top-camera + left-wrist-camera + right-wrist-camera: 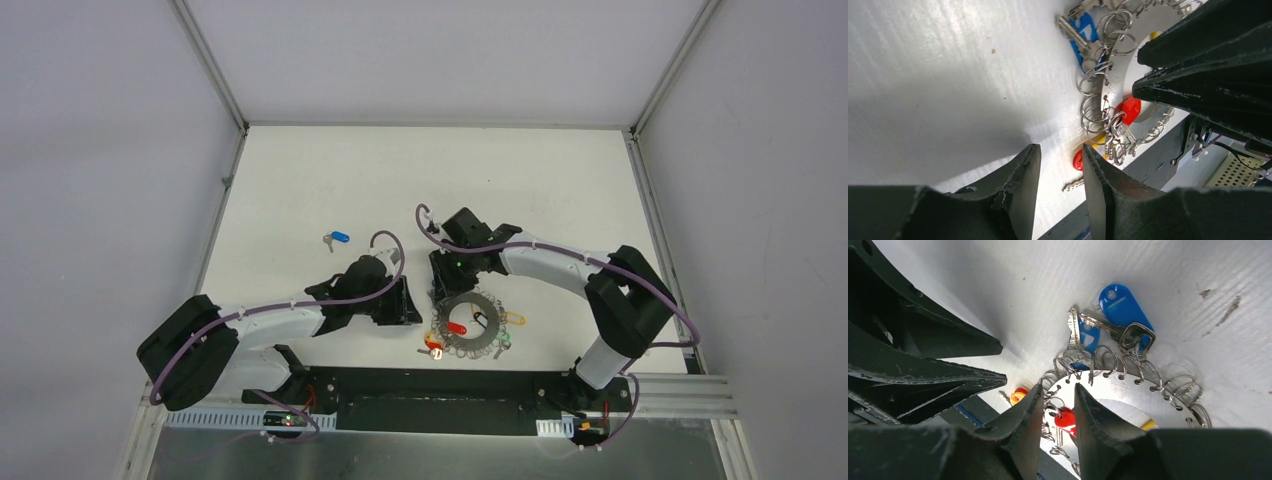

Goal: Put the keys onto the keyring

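The keyring (pixel 478 322) is a flat silvery disc edged with small wire rings, lying near the front edge of the table. Keys with red (pixel 455 327), yellow (pixel 515 318) and green (pixel 503 340) tags hang from it. A loose blue-tagged key (pixel 337 238) lies far left of it. My left gripper (pixel 407 300) (pixel 1060 155) stands open just left of the keyring (pixel 1113 85), with bare table, a key blade (pixel 1073 185) and the edge of a red tag between its fingers. My right gripper (pixel 442 285) (pixel 1058 392) hovers open over the keyring's (pixel 1128 385) rim, above a red tag (pixel 1066 418). Blue-tagged keys (pixel 1123 305) lie at the far rim.
The black mounting rail (pixel 430 385) runs right in front of the keyring at the table's near edge. The two grippers sit close together, with the left gripper's fingers (pixel 948 375) showing in the right wrist view. White walls enclose the table (pixel 520 170) on three sides.
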{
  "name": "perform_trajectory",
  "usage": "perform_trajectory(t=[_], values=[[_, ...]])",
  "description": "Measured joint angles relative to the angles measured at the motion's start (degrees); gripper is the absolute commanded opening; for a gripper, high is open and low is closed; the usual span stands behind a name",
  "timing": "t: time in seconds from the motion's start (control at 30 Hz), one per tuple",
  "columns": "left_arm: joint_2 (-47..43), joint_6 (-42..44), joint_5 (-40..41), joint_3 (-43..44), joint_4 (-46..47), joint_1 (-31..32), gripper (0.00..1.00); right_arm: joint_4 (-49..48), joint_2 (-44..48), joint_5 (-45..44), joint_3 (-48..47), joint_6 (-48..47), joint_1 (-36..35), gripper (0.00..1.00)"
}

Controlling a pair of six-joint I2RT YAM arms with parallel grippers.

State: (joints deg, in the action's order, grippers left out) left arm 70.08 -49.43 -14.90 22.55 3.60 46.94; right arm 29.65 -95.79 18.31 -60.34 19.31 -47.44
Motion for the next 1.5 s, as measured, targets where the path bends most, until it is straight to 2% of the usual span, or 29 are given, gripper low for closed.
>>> perform_trajectory(t=[0.33,0.53,0.9,1.0,1.17,1.5], values=[[-1.9,1.11,-0.17,-0.81,3.8,0.0,0.38,-1.01,1.2,5.16,0.85,-2.99,1.77,0.29],[-5.18,1.05,-0.13,-2.62,4.15,0.0,0.38,-0.74,-1.95,7.72,-0.92,-5.4,1.75,0.3],[-8.76,0.87,0.0,-4.17,4.26,0.0,0.38,2.6,-7.93,6.71,-4.81,-9.31,1.64,0.3],[-9.09,0.85,0.11,-4.44,4.26,0.0,0.38,3.45,-8.11,6.62,-4.81,-10.21,1.49,0.23],[-9.09,0.83,0.46,-4.48,4.28,0.0,0.38,3.69,-8.13,7.41,-4.87,-11.41,1.42,0.0],[-9.94,1.29,0.46,-4.48,4.26,0.0,0.38,4.22,-7.85,11.54,-4.92,-13.31,1.4,0.0]])
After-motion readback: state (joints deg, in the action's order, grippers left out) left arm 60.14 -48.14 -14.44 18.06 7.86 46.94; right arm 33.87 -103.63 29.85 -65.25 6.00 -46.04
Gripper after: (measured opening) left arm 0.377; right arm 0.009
